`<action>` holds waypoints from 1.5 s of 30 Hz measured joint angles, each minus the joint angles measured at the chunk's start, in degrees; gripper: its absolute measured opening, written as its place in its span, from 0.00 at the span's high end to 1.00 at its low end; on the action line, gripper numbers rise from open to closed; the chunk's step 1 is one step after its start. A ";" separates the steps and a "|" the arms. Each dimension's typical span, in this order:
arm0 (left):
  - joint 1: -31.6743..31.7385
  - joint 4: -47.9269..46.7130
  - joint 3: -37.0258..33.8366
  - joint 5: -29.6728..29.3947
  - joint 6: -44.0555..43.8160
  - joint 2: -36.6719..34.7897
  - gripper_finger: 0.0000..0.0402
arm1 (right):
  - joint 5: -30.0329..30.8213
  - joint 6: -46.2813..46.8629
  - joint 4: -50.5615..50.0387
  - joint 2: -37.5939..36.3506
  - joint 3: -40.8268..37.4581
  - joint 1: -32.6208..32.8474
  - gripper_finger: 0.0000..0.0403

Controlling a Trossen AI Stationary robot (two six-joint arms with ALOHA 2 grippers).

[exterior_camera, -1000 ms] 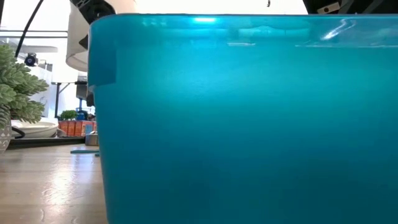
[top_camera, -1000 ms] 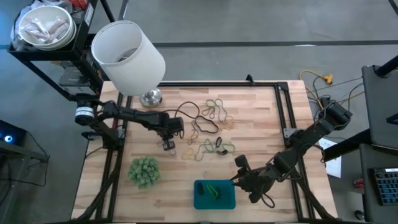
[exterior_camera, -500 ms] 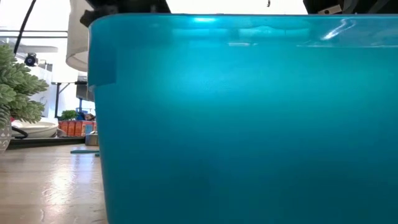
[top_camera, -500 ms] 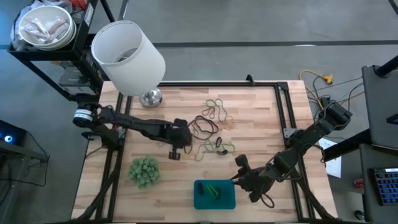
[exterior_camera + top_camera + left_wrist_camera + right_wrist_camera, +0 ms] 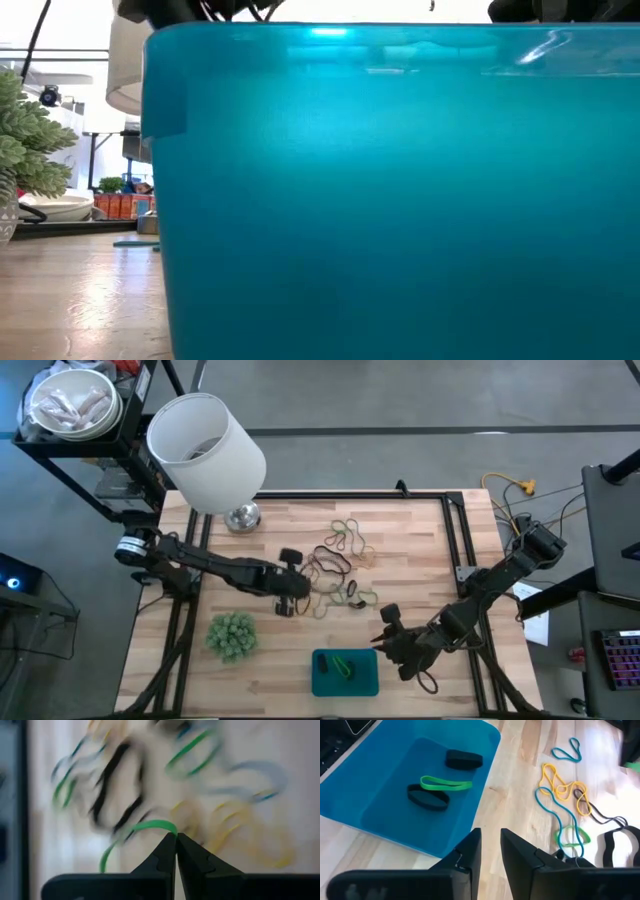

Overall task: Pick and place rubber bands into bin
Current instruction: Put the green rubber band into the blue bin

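Note:
Many thin rubber bands (image 5: 338,550) in yellow, green, tan and black lie loose on the wooden table's middle; the right wrist view shows some of these loops (image 5: 564,790). My left gripper (image 5: 290,604) is at the pile's left side, shut on a green band (image 5: 145,826). The teal bin (image 5: 345,686) sits by the near edge and fills the low view (image 5: 400,200). It holds a green band (image 5: 445,783) and two black ones. My right gripper (image 5: 386,632) is open beside the bin's right wall (image 5: 470,815), touching nothing. My left gripper (image 5: 176,838) pinches the green rubber band by one end of its loop (image 5: 167,825), right at the fingertips. The rest of the band arcs away from the tips. It is lifted off the table.
A big white lampshade stands over the far left corner, with a metal foot (image 5: 243,517) below it. A potted green plant stands near the left gripper. Dark frame rails (image 5: 464,550) border the table's right side.
My left gripper has moved toward the table's right and near edge, along the left side of the band pile. The right arm has shifted only slightly beside the bin.

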 joint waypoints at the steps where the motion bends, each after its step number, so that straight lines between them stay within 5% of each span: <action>1: -0.28 1.50 0.00 1.36 1.20 0.00 1.00 | 0.00 0.00 0.00 0.00 0.00 0.00 0.84; 12: -4.01 9.51 0.20 5.64 8.58 -0.09 1.00 | 0.07 0.00 0.00 0.00 -0.07 0.00 0.84; 31: -11.64 28.74 0.65 23.71 21.36 -0.08 1.00 | 0.13 -0.02 0.00 0.00 -0.17 0.00 0.85; 36: -11.91 36.22 0.60 30.12 23.30 2.07 1.00 | 0.13 -0.02 0.04 0.00 -0.19 0.00 0.85; 45: -12.05 43.56 3.18 31.70 24.67 8.85 1.00 | 0.17 -0.01 0.00 0.00 -0.31 0.00 0.85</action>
